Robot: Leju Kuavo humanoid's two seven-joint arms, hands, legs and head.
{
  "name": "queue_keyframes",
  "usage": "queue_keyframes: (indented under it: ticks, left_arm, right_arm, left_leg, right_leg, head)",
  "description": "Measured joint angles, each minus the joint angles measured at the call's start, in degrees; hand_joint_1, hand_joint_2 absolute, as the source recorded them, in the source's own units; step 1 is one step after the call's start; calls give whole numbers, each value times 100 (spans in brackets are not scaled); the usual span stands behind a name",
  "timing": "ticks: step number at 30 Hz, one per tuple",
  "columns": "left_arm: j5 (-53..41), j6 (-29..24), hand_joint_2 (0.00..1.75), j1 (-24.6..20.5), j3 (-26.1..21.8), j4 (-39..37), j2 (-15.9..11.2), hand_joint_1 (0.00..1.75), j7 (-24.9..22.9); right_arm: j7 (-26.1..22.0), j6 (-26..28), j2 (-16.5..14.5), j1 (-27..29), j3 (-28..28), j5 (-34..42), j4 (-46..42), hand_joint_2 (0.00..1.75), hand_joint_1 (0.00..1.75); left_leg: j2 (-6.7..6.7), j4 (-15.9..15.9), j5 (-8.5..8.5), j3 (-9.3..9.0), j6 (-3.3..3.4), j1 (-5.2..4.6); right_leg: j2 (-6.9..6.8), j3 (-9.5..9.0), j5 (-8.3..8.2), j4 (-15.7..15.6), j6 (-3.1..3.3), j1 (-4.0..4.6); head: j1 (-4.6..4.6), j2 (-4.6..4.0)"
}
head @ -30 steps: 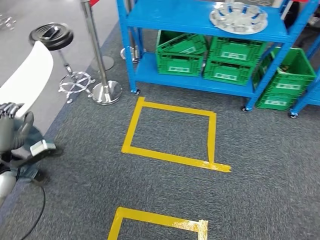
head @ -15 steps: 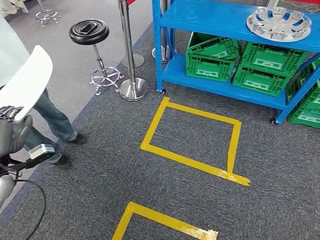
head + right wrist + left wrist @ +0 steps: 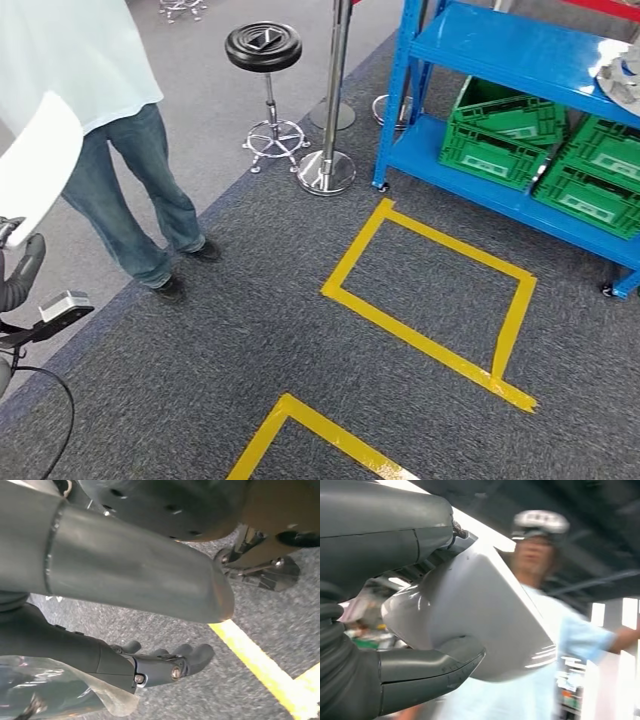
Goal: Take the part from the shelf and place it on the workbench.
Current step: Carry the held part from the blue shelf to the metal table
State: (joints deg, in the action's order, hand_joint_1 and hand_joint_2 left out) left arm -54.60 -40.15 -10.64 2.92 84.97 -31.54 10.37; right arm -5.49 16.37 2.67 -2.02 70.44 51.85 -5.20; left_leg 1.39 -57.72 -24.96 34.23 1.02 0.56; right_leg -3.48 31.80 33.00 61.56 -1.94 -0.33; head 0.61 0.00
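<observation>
Blue shelf at upper right, green crates on its lowest level, yellow tape square on carpet before it, stool and post to its left, person farther left, white part in left hand at far left edge.

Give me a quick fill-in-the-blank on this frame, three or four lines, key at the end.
1. The left hand holds a ____ part.
2. The crates on the shelf's bottom level are ____.
3. The tape marking squares on the carpet is ____.
4. The person standing near the stool wears ____ jeans.

Missing words: white; green; yellow; blue
</observation>
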Motion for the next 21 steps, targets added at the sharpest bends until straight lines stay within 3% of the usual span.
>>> queue_keyframes:
  ticks: [1, 2, 3, 4, 5, 6, 8, 10, 12, 13, 15, 16, 18, 19, 20, 21]
  left_arm:
    - [23, -1, 175, 14, -33, 7, -7, 175, 7]
    - [41, 0, 175, 30, -53, 8, -7, 175, 15]
    - [55, 0, 175, 55, -66, 8, -7, 175, 22]
    - [66, 0, 175, 77, -75, 8, -7, 175, 33]
    - [70, 0, 175, 92, -80, 8, -7, 175, 44]
    - [79, 0, 175, 101, -91, 8, -7, 175, 62]
    - [107, 1, 175, 94, -117, 6, -6, 175, 117]
    - [127, 1, 175, 77, -141, 2, -3, 175, 175]
    - [129, 2, 175, 76, -162, -4, -10, 175, 219]
    - [130, 2, 175, 78, -176, -7, -22, 175, 234]
    - [133, 2, 175, 37, -197, -12, -40, 175, 245]
    - [134, 3, 175, 12, -202, -15, -38, 175, 246]
    - [136, 4, 175, -17, -198, -28, -18, 175, 248]
    - [139, 4, 175, -15, -196, -38, -5, 175, 249]
    - [143, 4, 175, -13, -195, -48, 3, 175, 250]
    - [148, 4, 175, -16, -196, -55, 9, 175, 250]
  right_arm:
    - [13, 2, -5, 5, 8, -5, 0, 0, 0]
    - [26, 2, -14, 12, 19, -8, 0, 0, 0]
    - [37, 2, -24, 22, 29, -13, 0, 0, 0]
    - [45, 3, -33, 28, 40, -18, 0, 0, 0]
    - [56, 3, -42, 27, 47, -23, -1, 0, 0]
    - [67, 5, -48, 21, 53, -33, -2, 0, 0]
    - [100, 23, -54, 7, 74, -62, -5, 0, 0]
    - [127, 49, -60, -1, 102, -95, -14, 0, 0]
    - [144, 72, -75, -11, 125, -115, -31, 0, 0]
    - [150, 86, -81, -16, 133, -119, -40, 0, 0]
    - [161, 105, -92, -18, 141, -125, -50, 0, 0]
    - [167, 111, -90, -16, 143, -127, -50, 0, 0]
    - [180, 113, -93, -7, 145, -127, -51, 0, 0]
    - [187, 111, -94, -4, 147, -127, -52, 0, 0]
    - [195, 110, -96, -3, 151, -127, -54, 0, 0]
    - [200, 108, -99, -3, 156, -127, -56, 0, 0]
  left_leg:
    - [-71, 1, 3, 7, 22, -4]
    - [-149, 1, 5, 13, 37, -10]
    - [-235, -1, 4, 16, 46, -18]
    - [-327, -4, 5, 16, 49, -25]
    - [-416, -9, 5, 14, 50, -30]
    - [-506, -15, 4, 10, 48, -33]
    - [-666, -39, 0, 23, 33, -31]
    - [-822, -53, 17, 79, -24, -5]
    - [-966, -44, 53, 129, -106, 26]
    - [-914, -70, 39, 151, -138, 23]
    - [-591, -392, -152, 299, -191, 5]
    - [-385, -722, -324, 450, -216, 4]
    - [-212, -1441, -619, 788, -266, 33]
    - [-188, -1617, -644, 866, -284, 48]
    - [-169, -1559, -556, 826, -296, 60]
    - [-129, -1278, -380, 670, -301, 67]
  right_leg:
    - [180, 181, 190, 396, 1, -4]
    - [277, 391, 355, 817, 4, -5]
    - [321, 574, 439, 1149, 9, -2]
    - [341, 684, 417, 1303, 18, 0]
    - [357, 677, 272, 1208, 34, 2]
    - [405, 569, 40, 903, 60, 3]
    - [720, 255, -365, 108, 129, -15]
    - [946, 52, -463, -318, 157, -25]
    - [838, -16, -448, -394, 166, -24]
    - [756, -39, -466, -424, 190, -31]
    - [576, -92, -487, -486, 244, -45]
    - [486, -109, -480, -494, 261, -33]
    - [307, -122, -457, -493, 273, -20]
    - [216, -130, -444, -491, 270, -18]
    - [131, -142, -429, -489, 259, -18]
    - [50, -162, -411, -487, 244, -19]
  head:
    - [-12, 0]
    - [-21, 0]
    - [-22, 0]
    - [-22, 0]
    - [-22, 0]
    - [-22, 0]
    - [-18, 0]
    - [-21, 0]
    - [-26, 0]
    - [-18, 0]
    - [20, 0]
    - [38, 0]
    - [50, 0]
    - [51, 0]
    - [52, 0]
    - [52, 0]
